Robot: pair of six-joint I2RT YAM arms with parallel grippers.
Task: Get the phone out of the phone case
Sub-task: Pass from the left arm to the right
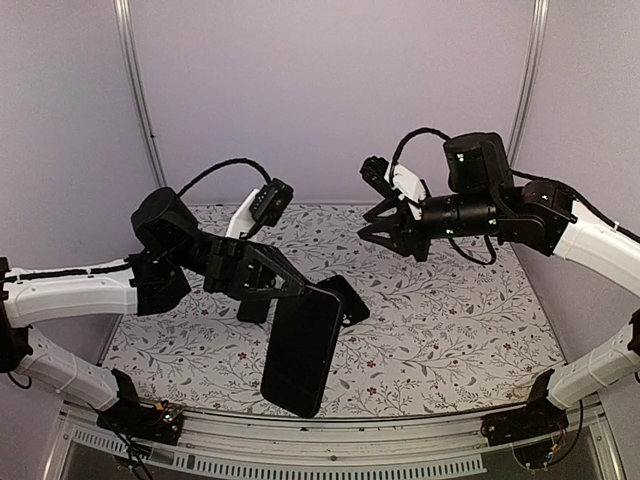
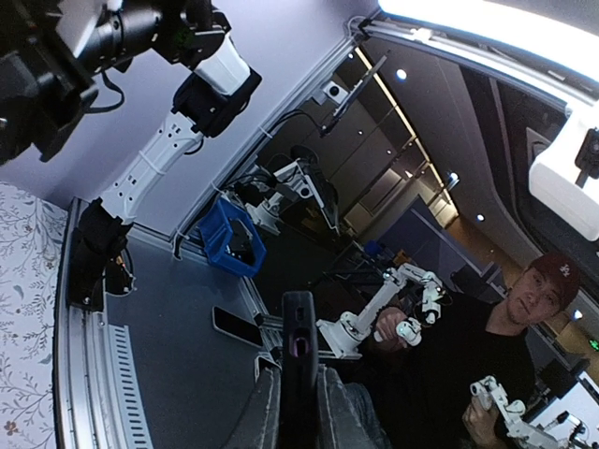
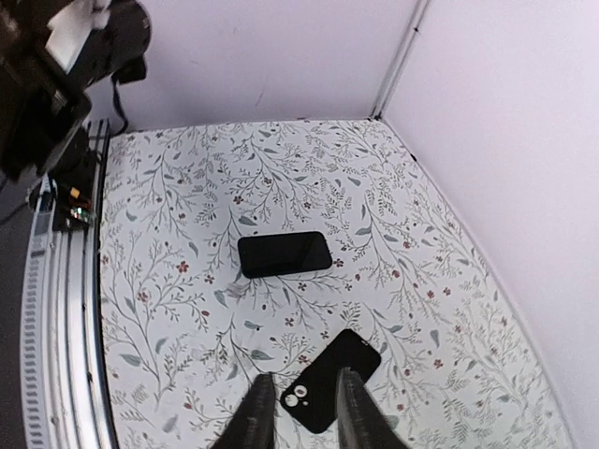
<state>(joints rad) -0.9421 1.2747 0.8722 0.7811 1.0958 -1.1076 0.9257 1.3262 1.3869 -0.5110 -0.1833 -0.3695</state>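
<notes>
- Flowery cloth covers the table (image 1: 450,330), and pale purple walls (image 1: 330,90) stand round it on three sides.
- Out in the room, past the table's near side, the left wrist view shows a man (image 2: 533,318) in a dark red cap and a black top.
- A metal rail (image 1: 330,425) runs along the table's near edge, and the two arms are bolted near its ends.
- The phone (image 1: 300,350) is black. It is up in the air over the near part of the table, out of its case. Its free end points toward the near edge.
- The left gripper (image 1: 303,290) pinches the far end of the phone. In the left wrist view the phone (image 2: 299,355) stands edge-on, with a finger (image 2: 262,412) pressed on each flat side.
- The phone case (image 1: 347,298) is black too. It lies flat on the cloth just behind the phone, near the middle of the table, apart from both grippers.
- In the right wrist view the phone case (image 3: 332,379) has pale round spots at one end.
- The right gripper (image 1: 378,228) hangs in the air further back, above the phone case and well apart from it. Its fingers (image 3: 257,412) are pulled close together with only a thin gap, and they hold nothing.
</notes>
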